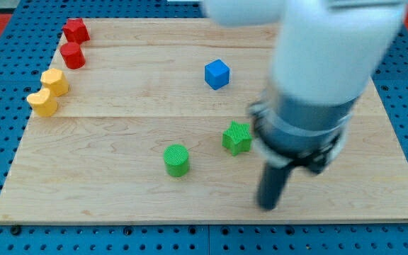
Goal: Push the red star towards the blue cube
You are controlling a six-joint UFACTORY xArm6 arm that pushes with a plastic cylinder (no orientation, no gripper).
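The red star (76,30) lies at the view's top left corner of the wooden board (119,177). The blue cube (217,74) sits near the board's top middle. My tip (267,206) is at the lower right, far from both, just right of and below the green star (237,138). The arm's white and grey body covers the board's upper right.
A red cylinder (72,54) lies just below the red star. A yellow hexagon-like block (54,82) and a yellow heart-like block (42,103) lie at the left edge. A green cylinder (177,160) sits left of the green star.
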